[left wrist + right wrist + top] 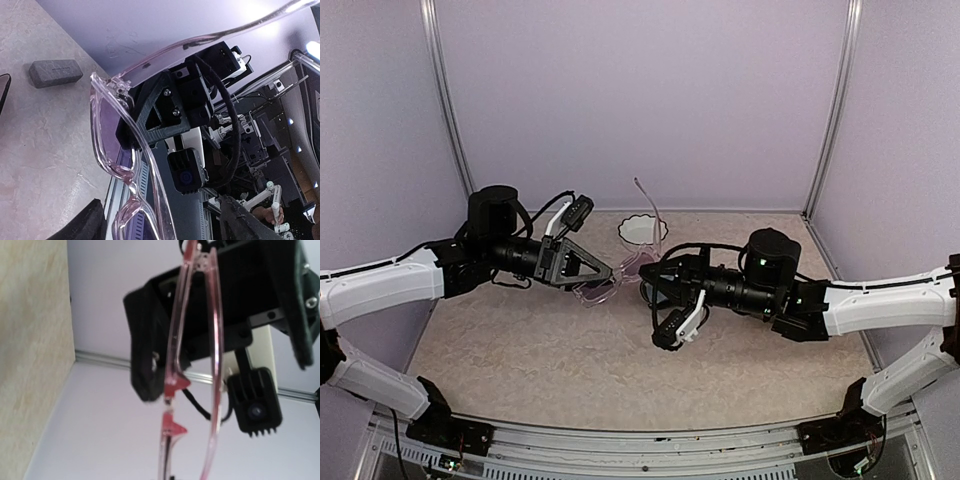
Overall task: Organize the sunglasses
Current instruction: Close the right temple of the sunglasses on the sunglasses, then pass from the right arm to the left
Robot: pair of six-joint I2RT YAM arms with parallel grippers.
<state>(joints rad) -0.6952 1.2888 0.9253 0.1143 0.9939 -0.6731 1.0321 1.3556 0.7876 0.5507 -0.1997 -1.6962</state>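
Right now the pink-clear sunglasses [600, 291] hang off the bench [540, 350], at mid-bench between my two arms, with one temple swung open and pointing up toward the back wall. My right end effector [650, 272] meets the frame at one end. I judge it is pinched on the frame there, because its own camera shows the frame close up, running down to bottom centre, and no spread fingers out at the corners. My left end effector [603, 271] is spread wide, its fingers [85, 227] sitting at either side of the frame without closing on it. I read this as a mid-air handover, or a set-up to fold the open temple, with one arm steadying while the other lines up.

The overhead view gives me the layout, plus a white scalloped dish [640, 230] behind the glasses. Only the left wrist view shows the grey case [55, 73] lying shut on the bench. The right wrist view shows the frame edge-on. I cannot pick out the dark-lensed pair in any view.
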